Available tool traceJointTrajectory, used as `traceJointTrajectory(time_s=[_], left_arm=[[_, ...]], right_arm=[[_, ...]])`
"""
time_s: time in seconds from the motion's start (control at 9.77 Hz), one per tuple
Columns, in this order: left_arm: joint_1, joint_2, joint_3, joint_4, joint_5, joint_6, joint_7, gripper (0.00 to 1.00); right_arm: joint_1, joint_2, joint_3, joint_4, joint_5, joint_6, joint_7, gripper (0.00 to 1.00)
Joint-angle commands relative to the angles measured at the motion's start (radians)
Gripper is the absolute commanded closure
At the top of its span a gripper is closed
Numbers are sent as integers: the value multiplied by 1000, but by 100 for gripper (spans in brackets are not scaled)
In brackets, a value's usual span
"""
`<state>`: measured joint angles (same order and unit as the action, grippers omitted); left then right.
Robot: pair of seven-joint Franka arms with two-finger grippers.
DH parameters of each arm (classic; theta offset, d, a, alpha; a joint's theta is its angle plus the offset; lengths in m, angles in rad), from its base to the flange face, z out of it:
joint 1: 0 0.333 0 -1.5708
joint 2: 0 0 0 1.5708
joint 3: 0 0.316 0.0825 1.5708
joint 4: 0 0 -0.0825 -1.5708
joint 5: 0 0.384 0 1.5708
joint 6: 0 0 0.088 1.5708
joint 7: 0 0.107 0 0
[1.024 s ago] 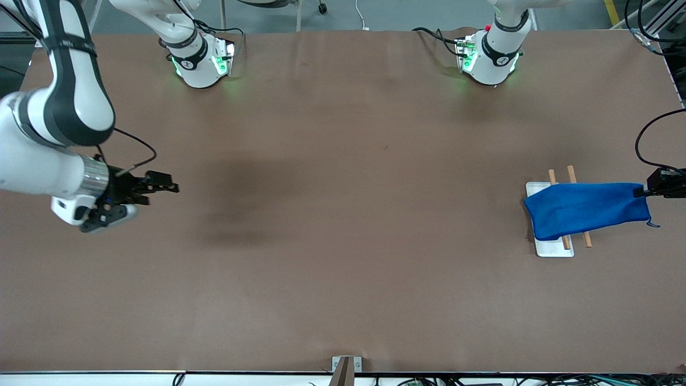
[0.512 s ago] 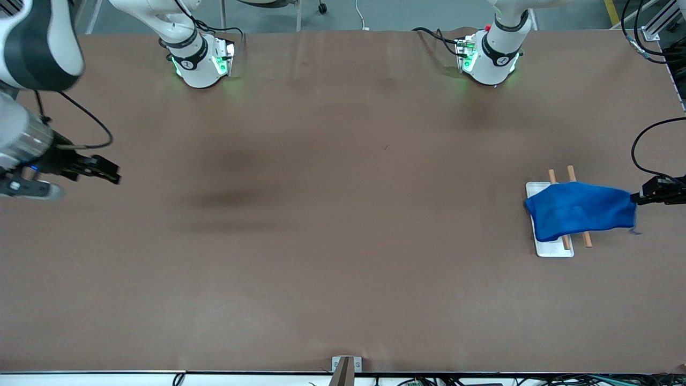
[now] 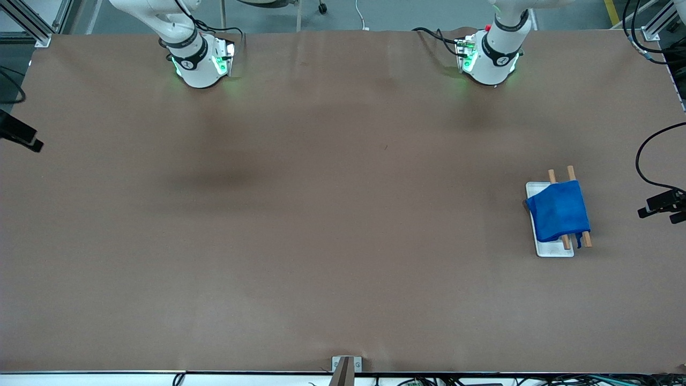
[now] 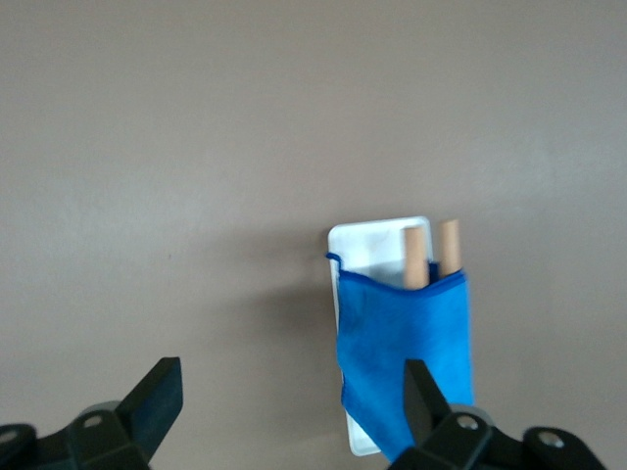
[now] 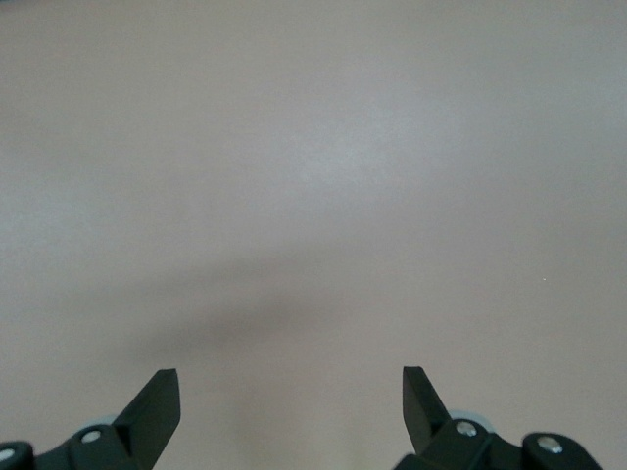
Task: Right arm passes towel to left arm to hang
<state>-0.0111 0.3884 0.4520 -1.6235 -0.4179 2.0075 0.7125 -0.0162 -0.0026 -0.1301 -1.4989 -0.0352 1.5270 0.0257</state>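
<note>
Towel [image 3: 558, 210] draped over two wooden rods [image 3: 570, 174] on white rack [image 3: 552, 250], left gripper [image 4: 289, 403] spread, empty, beside it at table end, right gripper [image 5: 291, 399] spread over bare table [image 3: 321, 214].

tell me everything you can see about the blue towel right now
The towel is a small bright blue cloth with a darker hem, draped over two wooden rods on a white base toward the left arm's end of the table. A short bit dangles at its nearer corner. No gripper touches it.

Brown tabletop [image 3: 343, 225] w/ faint creases, grey floor [image 3: 407, 13] above it (yellow line at corner).
</note>
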Motion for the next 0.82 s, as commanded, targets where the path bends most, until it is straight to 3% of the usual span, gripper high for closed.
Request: traceJointTrajectory(time_s=[0.0,0.2,0.51,0.72], left_arm=[[-7,-142,-83,-151,60,51,-45,0],[-3,-276,-206,-221,241,48,-185,0],[-3,-425,-367,-262,287,-36,-624,0],[-1,-457,-453,-242,379,-81,-722,0]], right_arm=[[7,9,-28,17,-18,-13,-4,0],[4,7,-20,19,-6,-54,-3,0],[-25,7,-3,20,-15,-59,-12,0],[-24,7,0,20,-15,-61,-7,0]])
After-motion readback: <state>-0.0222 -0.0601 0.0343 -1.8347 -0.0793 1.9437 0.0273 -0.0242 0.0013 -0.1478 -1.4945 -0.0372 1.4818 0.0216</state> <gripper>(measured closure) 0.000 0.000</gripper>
